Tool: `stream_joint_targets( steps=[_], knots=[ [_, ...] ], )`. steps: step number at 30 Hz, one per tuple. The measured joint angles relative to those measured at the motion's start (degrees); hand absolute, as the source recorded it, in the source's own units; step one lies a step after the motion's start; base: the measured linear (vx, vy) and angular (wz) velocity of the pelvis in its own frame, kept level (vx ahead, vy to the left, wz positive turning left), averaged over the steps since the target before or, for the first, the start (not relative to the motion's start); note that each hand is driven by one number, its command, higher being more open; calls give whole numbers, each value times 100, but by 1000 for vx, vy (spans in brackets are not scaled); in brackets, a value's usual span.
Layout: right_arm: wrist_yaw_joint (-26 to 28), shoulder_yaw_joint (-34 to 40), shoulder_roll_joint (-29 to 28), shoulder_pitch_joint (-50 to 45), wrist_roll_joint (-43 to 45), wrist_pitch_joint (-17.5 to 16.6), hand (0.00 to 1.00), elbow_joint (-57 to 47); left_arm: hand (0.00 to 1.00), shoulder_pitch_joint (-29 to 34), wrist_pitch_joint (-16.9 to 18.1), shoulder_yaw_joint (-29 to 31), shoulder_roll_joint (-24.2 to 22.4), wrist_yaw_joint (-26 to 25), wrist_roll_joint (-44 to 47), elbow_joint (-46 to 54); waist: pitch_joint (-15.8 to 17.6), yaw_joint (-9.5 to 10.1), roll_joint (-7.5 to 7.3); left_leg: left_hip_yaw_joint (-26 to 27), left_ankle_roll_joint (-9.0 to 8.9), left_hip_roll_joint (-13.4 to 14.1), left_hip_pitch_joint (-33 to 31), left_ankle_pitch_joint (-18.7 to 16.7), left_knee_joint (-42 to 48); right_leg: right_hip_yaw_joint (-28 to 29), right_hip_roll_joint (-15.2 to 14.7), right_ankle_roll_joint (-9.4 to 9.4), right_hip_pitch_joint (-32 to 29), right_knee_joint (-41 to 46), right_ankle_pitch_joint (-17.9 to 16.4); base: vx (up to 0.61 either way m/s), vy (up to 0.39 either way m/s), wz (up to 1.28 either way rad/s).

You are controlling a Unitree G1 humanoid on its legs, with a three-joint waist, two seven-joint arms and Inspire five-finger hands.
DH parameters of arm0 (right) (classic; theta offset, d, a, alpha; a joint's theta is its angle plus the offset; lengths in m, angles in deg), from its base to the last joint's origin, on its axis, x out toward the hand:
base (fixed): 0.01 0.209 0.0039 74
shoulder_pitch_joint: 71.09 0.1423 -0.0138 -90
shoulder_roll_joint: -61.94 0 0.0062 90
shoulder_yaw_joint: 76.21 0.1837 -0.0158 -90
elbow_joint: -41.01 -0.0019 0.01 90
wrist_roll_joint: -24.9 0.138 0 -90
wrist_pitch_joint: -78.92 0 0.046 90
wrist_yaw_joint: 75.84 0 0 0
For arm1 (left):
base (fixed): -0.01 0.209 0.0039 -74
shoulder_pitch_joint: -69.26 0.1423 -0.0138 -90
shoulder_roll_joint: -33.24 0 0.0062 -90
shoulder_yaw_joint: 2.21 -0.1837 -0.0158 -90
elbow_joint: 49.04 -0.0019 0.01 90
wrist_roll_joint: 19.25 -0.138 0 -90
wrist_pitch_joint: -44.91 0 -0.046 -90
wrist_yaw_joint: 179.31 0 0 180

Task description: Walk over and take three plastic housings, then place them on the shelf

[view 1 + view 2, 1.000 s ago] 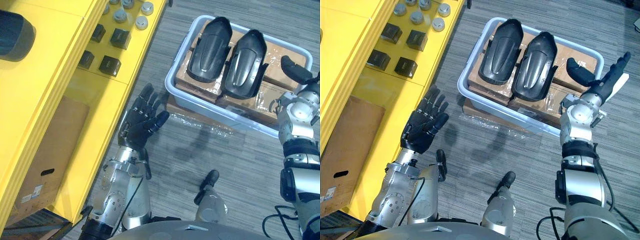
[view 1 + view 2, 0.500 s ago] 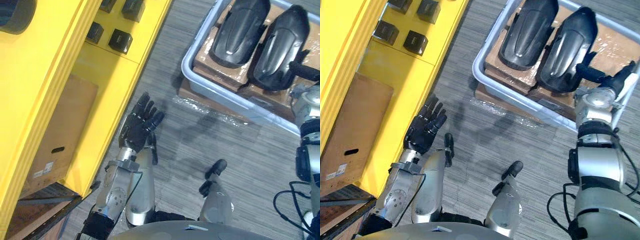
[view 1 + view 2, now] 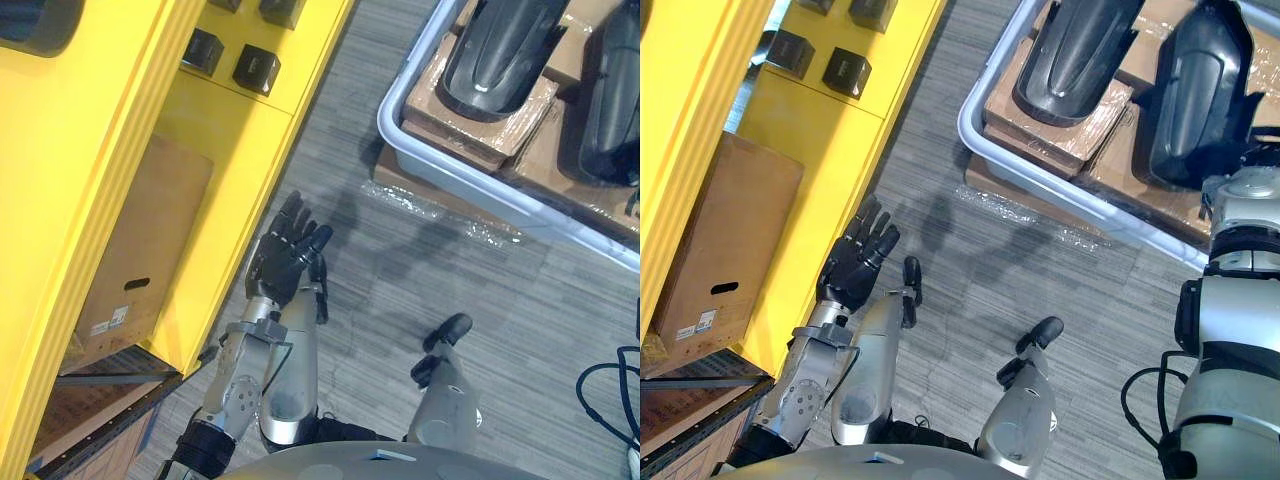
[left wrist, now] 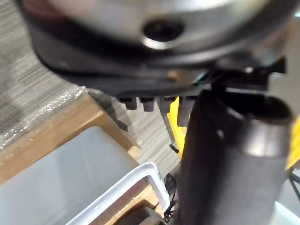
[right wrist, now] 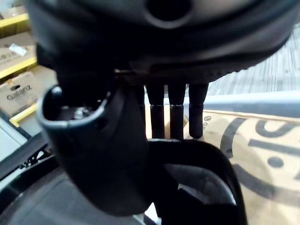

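Note:
Two black plastic housings lie side by side on cardboard boxes in a grey bin (image 3: 1040,185) on the floor: one on the left (image 3: 1075,55), one on the right (image 3: 1195,90). My right arm reaches in over the bin's near wall to the right housing. In the right wrist view my right hand (image 5: 103,154) is open: its straight fingers (image 5: 176,117) lie over the housing's black rim (image 5: 206,164), with the thumb on the near side. My left hand (image 3: 288,262) hangs open beside the yellow shelf (image 3: 230,130), holding nothing.
The yellow shelf runs along the left, with small black blocks (image 3: 257,68) on a level of it. A cardboard box (image 3: 140,250) stands under it. The bin rests on a plastic-wrapped base (image 3: 1060,215). Grey striped floor lies between shelf and bin.
The whole picture has shifted, so the camera has moved nearer the bin. My right hand has gone down onto the right housing. The left hand stays open.

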Motion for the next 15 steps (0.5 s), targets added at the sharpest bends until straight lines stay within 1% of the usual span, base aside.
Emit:
stream_joint_targets(
  steps=[1,2,3,6,11,14,15],
  knots=[
    [61,4,-41,0,-126,194,0,87,100,53,0,0,14,36,0,41,-2,-11,38,-39,-34,-7,89,80,-134,-62,0,-21,46,113,-119,-2,-78,21],
    [71,-6,-70,-6,-208,250,0,151,100,90,1,2,31,51,0,76,-5,-11,45,-51,-50,-9,137,124,-212,-75,0,-16,51,159,-154,-6,-79,19],
    [82,-45,-115,-28,-428,257,0,155,100,171,2,5,72,55,-1,144,-5,-20,45,-63,-77,-12,235,217,-395,-95,1,-61,54,237,-224,3,-78,11],
    [125,16,-118,-27,-431,309,0,138,100,375,-33,8,103,58,-3,384,-5,-67,43,-77,-113,-47,520,425,-758,-140,2,-71,183,293,-308,14,-68,8],
    [242,199,-122,-417,-552,419,0,133,100,538,-185,132,121,134,-43,950,5,-96,22,-58,-152,-73,935,592,-1129,-149,8,-91,423,349,-363,7,-21,4],
    [251,302,-177,-550,-637,402,0,63,100,579,-219,278,127,201,-45,1138,15,-216,-24,-22,-186,-74,1204,735,-1432,-140,32,-99,548,345,-371,-2,-6,-1],
    [254,349,-189,-671,-639,388,0,-30,100,572,-287,316,144,217,-50,1199,18,-227,-51,6,-206,-70,1347,818,-1598,-107,54,-100,589,337,-372,-7,-17,-7]
  ],
)
